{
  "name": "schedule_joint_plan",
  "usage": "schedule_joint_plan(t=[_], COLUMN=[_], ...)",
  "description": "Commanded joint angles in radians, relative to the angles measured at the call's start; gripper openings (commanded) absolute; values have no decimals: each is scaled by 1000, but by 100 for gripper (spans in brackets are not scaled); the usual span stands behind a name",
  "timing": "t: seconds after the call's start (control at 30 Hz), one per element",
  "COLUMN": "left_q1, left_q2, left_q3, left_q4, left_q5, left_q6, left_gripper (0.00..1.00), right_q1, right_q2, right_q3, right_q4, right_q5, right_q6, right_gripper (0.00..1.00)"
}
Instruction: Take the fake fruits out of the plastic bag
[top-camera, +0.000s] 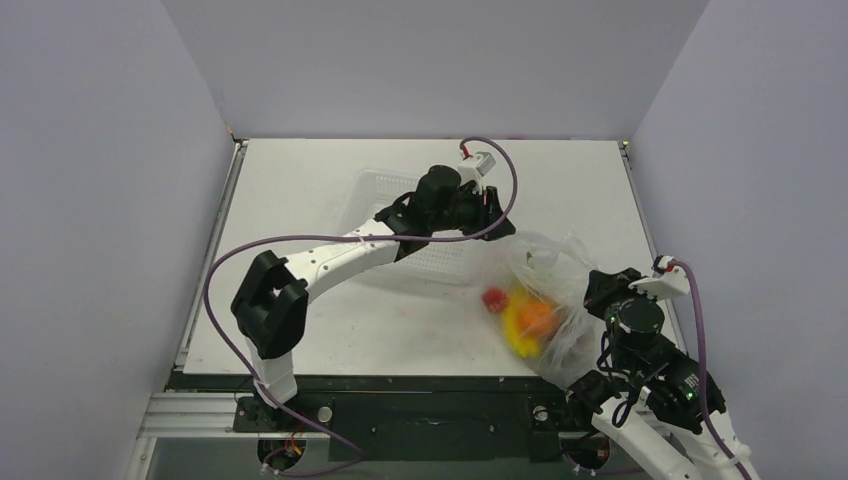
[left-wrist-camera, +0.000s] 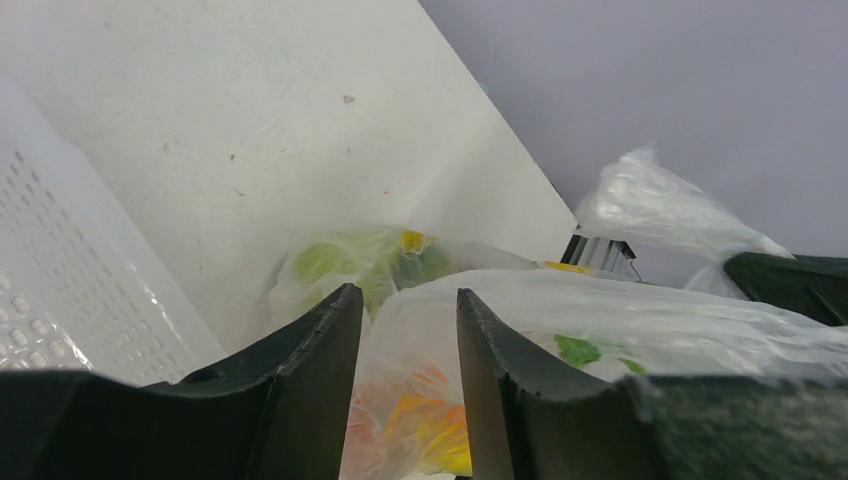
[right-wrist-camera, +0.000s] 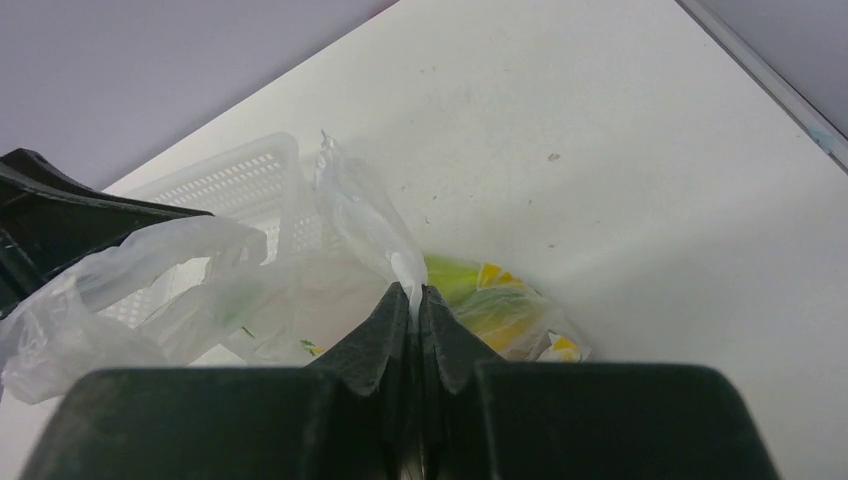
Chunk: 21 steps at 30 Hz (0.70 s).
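Observation:
The clear plastic bag (top-camera: 550, 285) lies on the table right of centre, with fake fruits inside. A small red fruit (top-camera: 493, 297), an orange (top-camera: 537, 315) and a yellow fruit (top-camera: 520, 338) show through the film at its near-left side. My right gripper (top-camera: 594, 290) is shut on a twist of bag film (right-wrist-camera: 410, 270) at the bag's right side. My left gripper (top-camera: 497, 222) is open just above the bag's far-left edge, its fingers (left-wrist-camera: 320, 345) straddling film over orange and yellow fruit (left-wrist-camera: 430, 420). A green pear (left-wrist-camera: 350, 262) shows through the film beyond. Green and yellow fruit (right-wrist-camera: 485, 290) show in the right wrist view.
A white perforated basket (top-camera: 395, 200) stands behind and left of the bag, under my left arm; it also shows in the left wrist view (left-wrist-camera: 50, 280) and the right wrist view (right-wrist-camera: 240, 180). Grey walls enclose the table (top-camera: 300, 200) on three sides.

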Motion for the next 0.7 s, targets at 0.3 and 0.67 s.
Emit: schedule_joint_plan(t=[0.3, 0.67], left_q1=[-219, -249], left_q2=[-136, -56], left_q3=[119, 204], left_q4=[-127, -222], left_q5=[-198, -69], left_q6=[461, 505], left_gripper=[48, 75], right_q1=[-5, -5], right_q2=[7, 13], right_q3=[4, -2], right_q4=[40, 45], right_q5=[-14, -17], right_q6=[-12, -16], right_gripper=[0, 0])
